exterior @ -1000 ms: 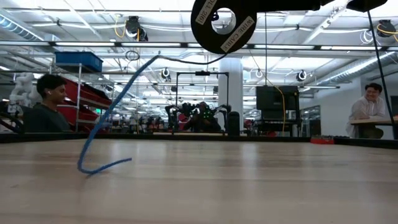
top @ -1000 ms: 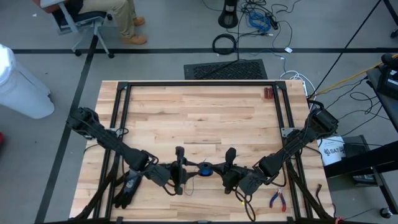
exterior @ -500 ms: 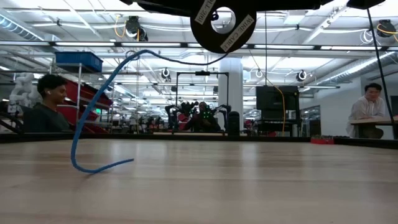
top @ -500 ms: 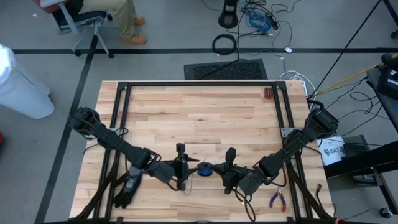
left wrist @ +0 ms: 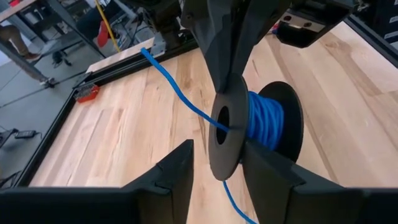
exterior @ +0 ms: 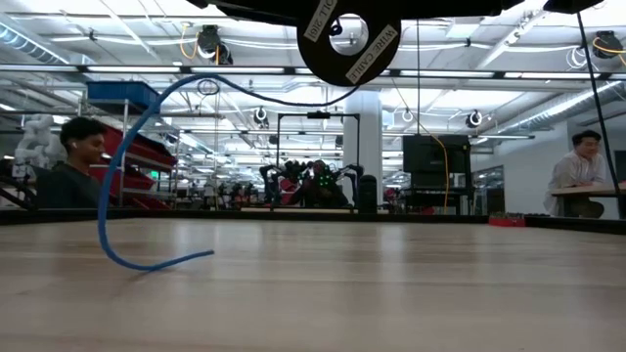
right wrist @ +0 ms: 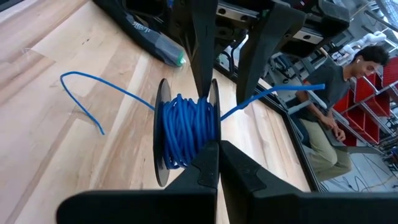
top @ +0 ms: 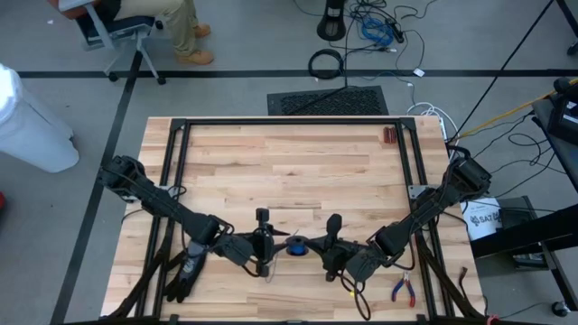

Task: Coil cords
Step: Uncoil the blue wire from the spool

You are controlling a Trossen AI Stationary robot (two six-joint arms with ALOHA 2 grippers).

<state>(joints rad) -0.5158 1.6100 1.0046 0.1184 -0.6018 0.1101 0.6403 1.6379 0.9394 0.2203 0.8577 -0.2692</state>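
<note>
The spool point(right wrist: 183, 140) of blue cord point(left wrist: 264, 121) hung above the table point(top: 289, 162), pinched at one flange by the right gripper point(right wrist: 214, 155)'s closed fingers, steadying it while the left gripper point(left wrist: 217, 171)'s parted fingers straddled the same flange.

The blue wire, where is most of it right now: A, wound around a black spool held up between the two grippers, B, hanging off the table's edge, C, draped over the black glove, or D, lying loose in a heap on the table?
A: in the right wrist view the blue wire is wrapped in turns around the black spool, with only a thin tail running down to the table.
</note>
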